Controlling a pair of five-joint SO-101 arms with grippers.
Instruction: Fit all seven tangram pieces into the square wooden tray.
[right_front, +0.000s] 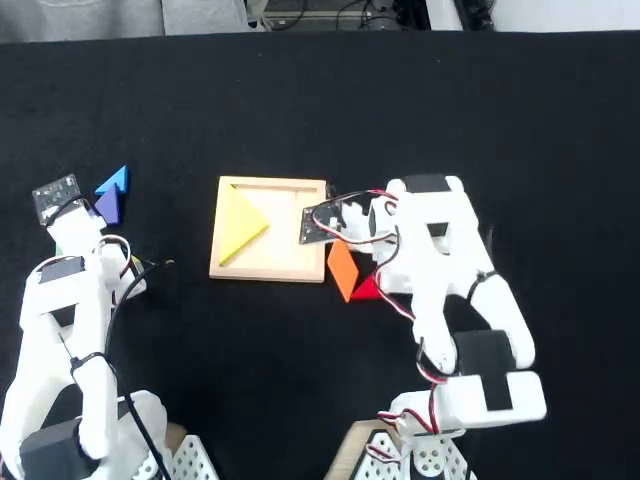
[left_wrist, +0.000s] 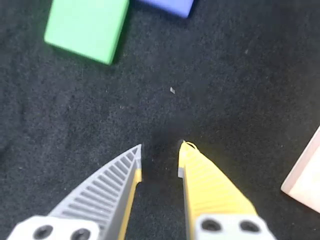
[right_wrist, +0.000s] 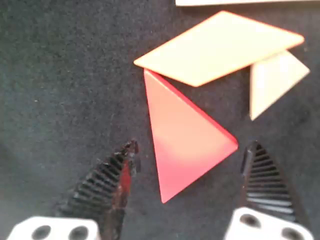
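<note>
The square wooden tray lies mid-table with a yellow triangle in its left part. Just off its right side are an orange parallelogram and a red triangle. In the right wrist view my right gripper is open and straddles the red triangle. The orange parallelogram and a pale triangle lie just beyond it. My left gripper is open a little over bare cloth. A green square and a purple-blue piece lie ahead of it.
A blue triangle and a purple triangle lie at the far left, beside the left arm. A corner of the tray shows off to one side of the left gripper. The table is covered in black cloth.
</note>
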